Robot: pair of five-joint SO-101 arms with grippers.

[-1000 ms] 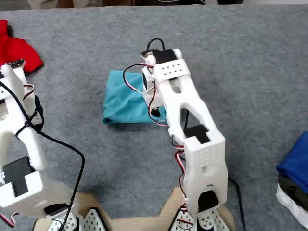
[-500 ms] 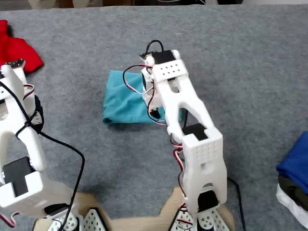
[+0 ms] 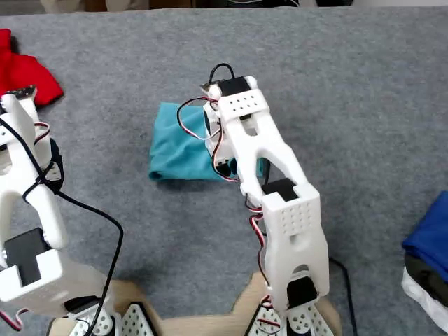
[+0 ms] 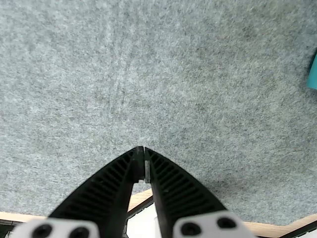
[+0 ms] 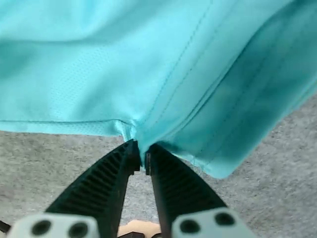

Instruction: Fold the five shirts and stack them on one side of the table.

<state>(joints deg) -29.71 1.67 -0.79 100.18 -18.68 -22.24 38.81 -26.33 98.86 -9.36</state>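
The folded teal fabric shirt (image 3: 178, 150) is lying as a rough rectangle on the grey felt-covered counter (image 3: 350, 105), a little left of the middle and well apart from the other garments. Its right part is lying under the white right arm (image 3: 259, 161), which is stretching from the near edge out over it. In the right wrist view the right arm's black ribbed jaws are pinching shut on a hemmed edge of the teal shirt (image 5: 148, 74), and the cloth is puckering into small folds where the tips are meeting, with grey felt showing just beside them. The white left arm (image 3: 28, 182) is standing at the left side of the counter, near its near edge. Its jaws are closed, tip against tip, with nothing between them, and are hanging over bare felt, with a sliver of the teal shirt (image 4: 313, 74) showing at the edge of that view. A crumpled red shirt (image 3: 28, 77) is lying in the far left corner. At the right edge, a blue shirt (image 3: 430, 241) is sitting on top of a dark garment (image 3: 423, 273) and a white one (image 3: 420, 294).
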